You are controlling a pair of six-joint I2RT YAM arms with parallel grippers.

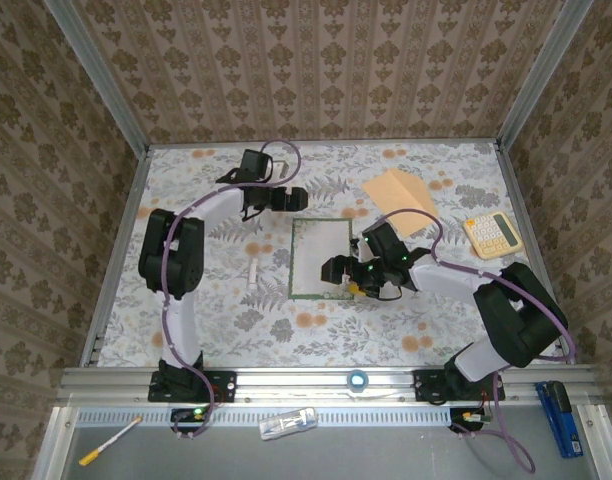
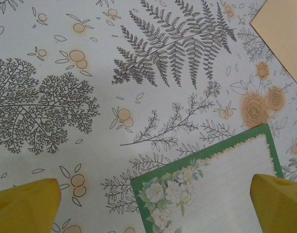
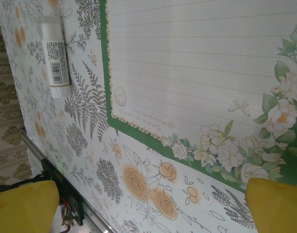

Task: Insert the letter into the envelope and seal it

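The letter (image 1: pixel 319 258), lined white paper with a green border and white flowers at its corners, lies flat in the middle of the floral tablecloth. The tan envelope (image 1: pixel 401 197) lies beyond it to the right, apart from it. My left gripper (image 1: pixel 294 198) hovers open just past the letter's far left corner; in the left wrist view that corner of the letter (image 2: pixel 221 184) sits between the yellow fingertips (image 2: pixel 24 206), with the envelope (image 2: pixel 284 34) at the top right. My right gripper (image 1: pixel 338 272) is open over the letter's near right edge, above the letter (image 3: pixel 197 73).
A white glue stick (image 1: pixel 254 274) lies left of the letter, also seen as the glue stick (image 3: pixel 55 56). A pale yellow calculator (image 1: pixel 493 235) sits at the right. Patterned walls close in the table. A blue stapler (image 1: pixel 561 418) and a pen (image 1: pixel 111 440) lie on the near shelf.
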